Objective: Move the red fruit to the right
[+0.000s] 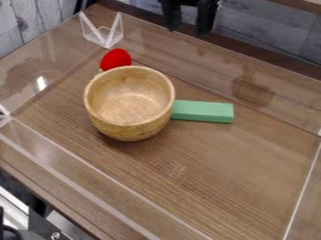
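Observation:
The red fruit [115, 59] is small, matte and bright red, and lies on the wooden table just behind the left rim of the wooden bowl [129, 102]. My gripper [190, 16] hangs at the top edge of the view, well to the right of the fruit and behind it, apart from it. Its two dark fingers [175, 14] stand apart with nothing between them. Only the lower part of the gripper shows; the rest is cut off by the frame.
A flat green block [204, 112] lies against the bowl's right side. Clear plastic walls [301, 202] fence the table on all sides. A clear plastic piece [98, 31] stands just behind the fruit.

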Motion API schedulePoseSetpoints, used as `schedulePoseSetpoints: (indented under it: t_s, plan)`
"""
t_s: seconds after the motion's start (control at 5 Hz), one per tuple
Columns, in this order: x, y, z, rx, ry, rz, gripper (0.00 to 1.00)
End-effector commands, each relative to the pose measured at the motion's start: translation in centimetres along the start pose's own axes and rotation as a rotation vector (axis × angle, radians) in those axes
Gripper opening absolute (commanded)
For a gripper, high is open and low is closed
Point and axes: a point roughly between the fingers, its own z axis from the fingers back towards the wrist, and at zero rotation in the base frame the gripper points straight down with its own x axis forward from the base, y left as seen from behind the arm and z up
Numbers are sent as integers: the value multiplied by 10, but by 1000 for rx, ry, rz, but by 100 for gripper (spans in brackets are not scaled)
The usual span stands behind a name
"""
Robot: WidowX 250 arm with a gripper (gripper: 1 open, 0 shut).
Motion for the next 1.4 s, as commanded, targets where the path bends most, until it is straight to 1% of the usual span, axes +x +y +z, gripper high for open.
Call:
schedulePoseSetpoints:
  t_s: [0.0, 0.2, 0.4, 0.6, 1.0, 1.2]
  plan:
    - [-11, 18, 11, 28, -41, -22, 100]
    - [-17, 40, 8, 31, -42, -28, 100]
    - [-16, 58, 4, 23, -43, -5, 100]
    - [-14, 76, -2, 22, -45, 14, 100]
    - [-14, 107, 8, -1, -68, 138, 100]
    - [-15, 110, -3, -9, -62, 182, 100]
